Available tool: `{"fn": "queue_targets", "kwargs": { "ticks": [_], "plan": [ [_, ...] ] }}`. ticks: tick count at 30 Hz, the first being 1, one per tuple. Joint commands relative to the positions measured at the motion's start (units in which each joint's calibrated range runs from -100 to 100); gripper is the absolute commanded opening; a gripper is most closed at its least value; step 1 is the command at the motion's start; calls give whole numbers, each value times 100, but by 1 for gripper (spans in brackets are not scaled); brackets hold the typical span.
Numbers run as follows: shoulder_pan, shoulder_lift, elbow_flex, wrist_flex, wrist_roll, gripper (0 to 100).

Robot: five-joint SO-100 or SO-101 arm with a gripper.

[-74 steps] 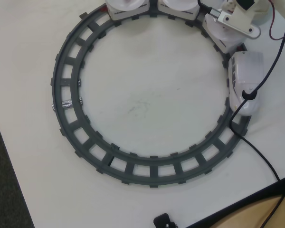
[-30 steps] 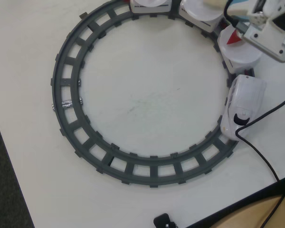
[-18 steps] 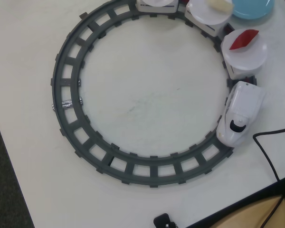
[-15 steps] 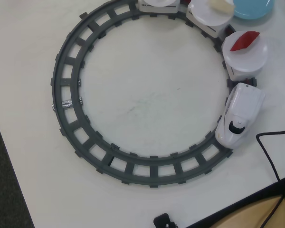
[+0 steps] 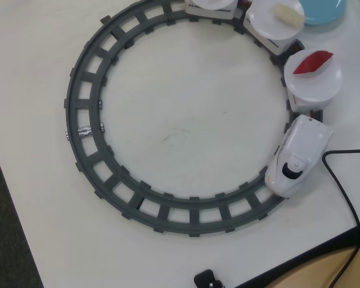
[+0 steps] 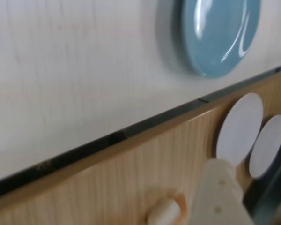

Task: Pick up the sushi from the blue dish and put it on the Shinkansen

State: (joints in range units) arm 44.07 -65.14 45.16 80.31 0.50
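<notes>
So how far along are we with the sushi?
Done: a red piece and a beige piece sit on white plates on the train. The blue dish looks empty. In hand: maybe a pale-orange piece beside the claw; grip unclear. Left: placing it on the train.

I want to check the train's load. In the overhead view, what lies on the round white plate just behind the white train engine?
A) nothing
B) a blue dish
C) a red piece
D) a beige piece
C: the red piece rests on the white plate next to the train engine; the beige piece sits on the plate farther along the track.
</notes>
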Motion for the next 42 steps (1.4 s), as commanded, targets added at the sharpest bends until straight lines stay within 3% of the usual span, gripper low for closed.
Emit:
{"fn": "queue_targets", "kwargs": {
  "ticks": [1, 8, 17, 42],
  "plan": [
    [170, -1140, 1498, -590, 254, 35],
    [514, -3386, 3428, -599, 296, 35],
    [672, -3227, 4739, -684, 286, 34],
    [672, -3227, 4721, -693, 291, 34]
  ]
}}
